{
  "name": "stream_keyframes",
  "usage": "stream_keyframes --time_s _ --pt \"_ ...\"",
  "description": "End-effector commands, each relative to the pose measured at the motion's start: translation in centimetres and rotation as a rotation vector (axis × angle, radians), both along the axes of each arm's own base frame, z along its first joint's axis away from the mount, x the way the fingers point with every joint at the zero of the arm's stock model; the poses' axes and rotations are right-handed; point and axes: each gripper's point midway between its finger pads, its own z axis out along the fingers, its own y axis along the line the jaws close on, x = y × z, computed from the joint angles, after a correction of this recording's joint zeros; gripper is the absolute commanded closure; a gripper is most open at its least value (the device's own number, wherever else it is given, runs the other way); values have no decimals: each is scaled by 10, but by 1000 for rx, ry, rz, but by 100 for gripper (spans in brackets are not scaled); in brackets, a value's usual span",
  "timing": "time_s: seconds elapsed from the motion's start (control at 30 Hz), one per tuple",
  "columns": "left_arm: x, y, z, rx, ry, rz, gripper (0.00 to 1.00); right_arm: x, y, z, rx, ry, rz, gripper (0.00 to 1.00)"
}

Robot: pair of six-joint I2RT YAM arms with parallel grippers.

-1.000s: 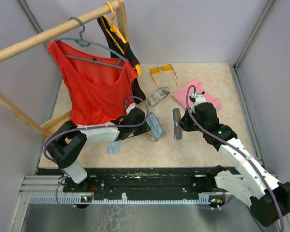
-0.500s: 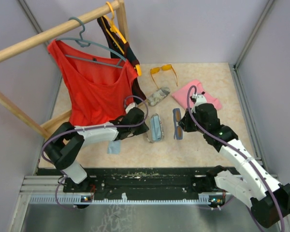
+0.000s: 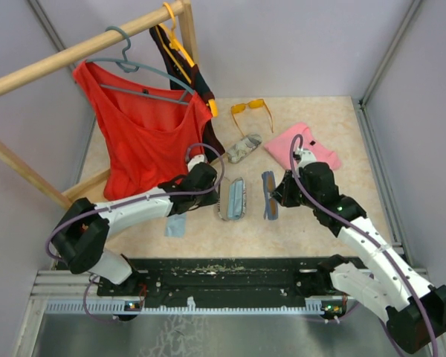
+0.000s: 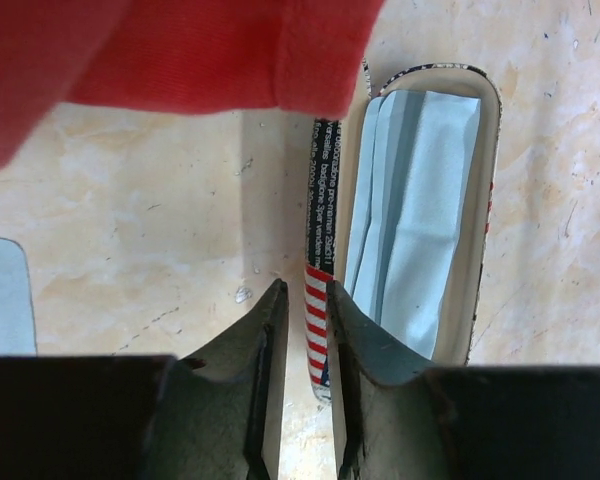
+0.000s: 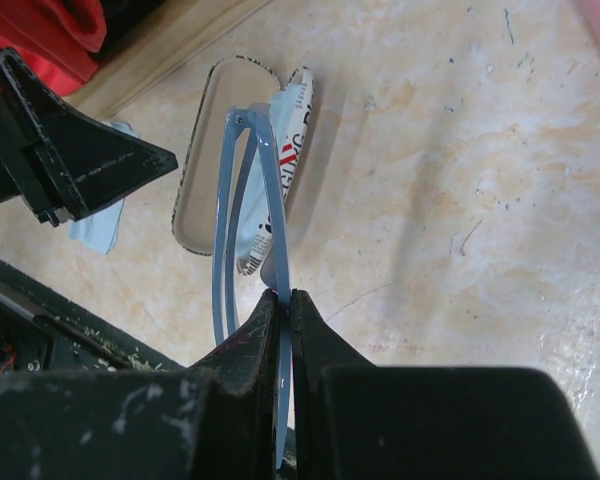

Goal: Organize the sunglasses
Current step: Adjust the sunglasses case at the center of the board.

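Note:
The greyish-lilac sunglasses (image 3: 268, 195) are folded and pinched by the bridge in my shut right gripper (image 3: 277, 193), just right of an open patterned glasses case (image 3: 233, 198). In the right wrist view the sunglasses (image 5: 269, 200) hang above that case (image 5: 205, 190) from the gripper (image 5: 285, 298). My left gripper (image 3: 214, 195) is at the case's left side. In the left wrist view its jaws (image 4: 305, 295) stand close together around the case's upright striped lid (image 4: 318, 310), and a light-blue cloth (image 4: 420, 200) lies inside. The orange sunglasses (image 3: 251, 110) lie at the back.
A second patterned case (image 3: 243, 148) lies behind the open one. A pink cloth (image 3: 303, 146) is at the right and a light-blue cloth (image 3: 176, 227) at the front left. A red top (image 3: 145, 137) hangs from a wooden rail (image 3: 82, 53) over the left arm.
The case has gone from tilted up in my left gripper to lying open on the table, shifted a little left. My right gripper with the sunglasses has barely moved.

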Motion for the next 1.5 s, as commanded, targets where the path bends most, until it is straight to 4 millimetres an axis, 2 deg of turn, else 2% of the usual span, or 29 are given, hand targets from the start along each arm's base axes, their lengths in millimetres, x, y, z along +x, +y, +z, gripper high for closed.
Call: stream_keyframes --time_s 0.0,0.17,0.3,0.47,0.67,1.03,1.27,1.47 --pt "-5 10 5 26 -17 -21 71 3 9 16 66 -45 14 100" --pt "-3 -2 8 -20 -26 -53 59 3 10 17 72 -44 18 100" --pt "1 -10 -1 -31 -18 -74 56 2 9 16 67 -40 16 100" --pt "1 -21 -11 -73 1 -113 57 2 9 16 65 -37 15 100" --pt "2 -22 -20 -62 13 -121 69 2 8 16 61 -36 14 100" --pt "3 0 -2 12 -46 -94 87 0 11 15 77 -30 24 100" --pt "-2 19 13 79 -81 -74 88 -5 23 21 148 -21 65 100" --pt "-10 38 23 237 -117 -47 88 -9 33 22 208 -5 95 100"
